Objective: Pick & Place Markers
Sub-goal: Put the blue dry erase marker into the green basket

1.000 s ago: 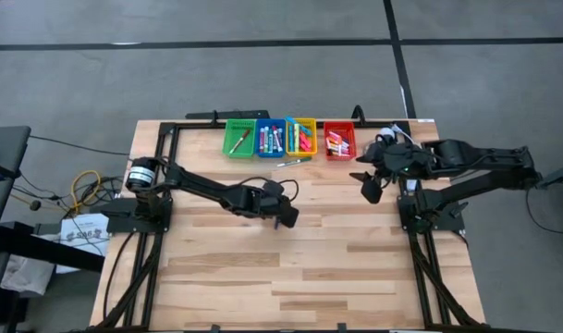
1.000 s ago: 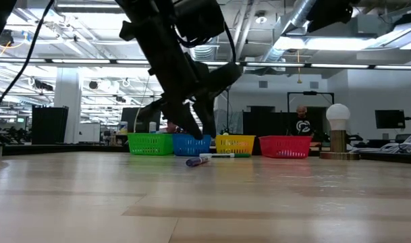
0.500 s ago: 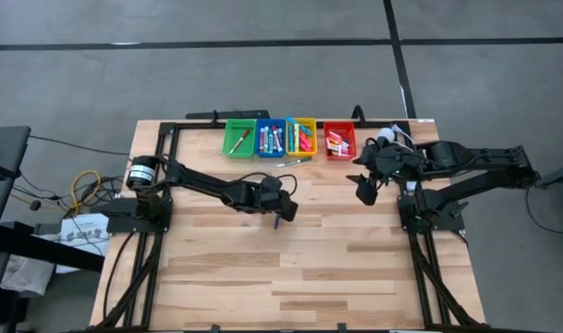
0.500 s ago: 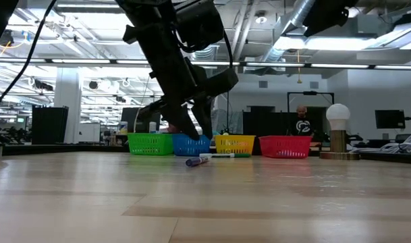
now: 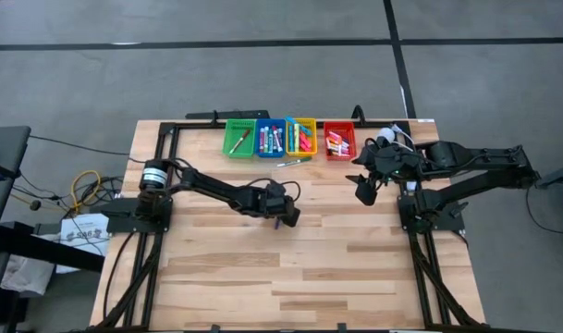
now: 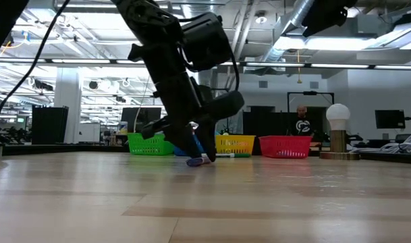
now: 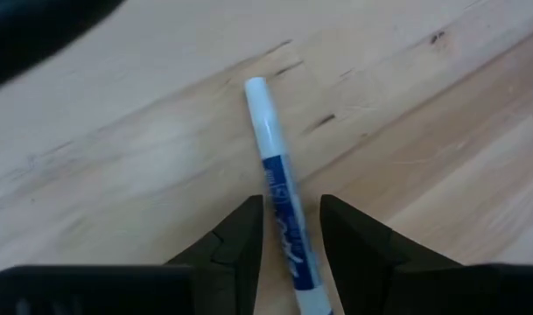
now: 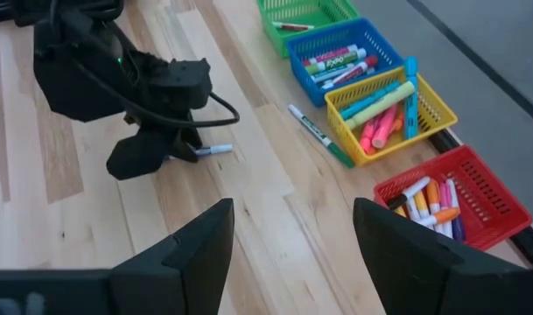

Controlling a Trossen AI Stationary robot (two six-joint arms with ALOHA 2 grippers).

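Now lower than a second ago: left end effector [image 7: 288, 229] down at the counter [image 5: 309, 268], fingers [image 7: 240, 236] apart astride a blue-and-white marker [image 7: 279, 210] lying flat on the wood, not yet clamped. Right end effector [image 8: 288, 241] parked part open beside the red bin [image 5: 338, 141], barely shifted. Pale wooden planks, one green-capped marker [image 8: 317, 136] loose before the yellow bin [image 8: 390, 109]. Beyond, an open workshop with ceiling lights and a distant person [image 6: 302, 125].
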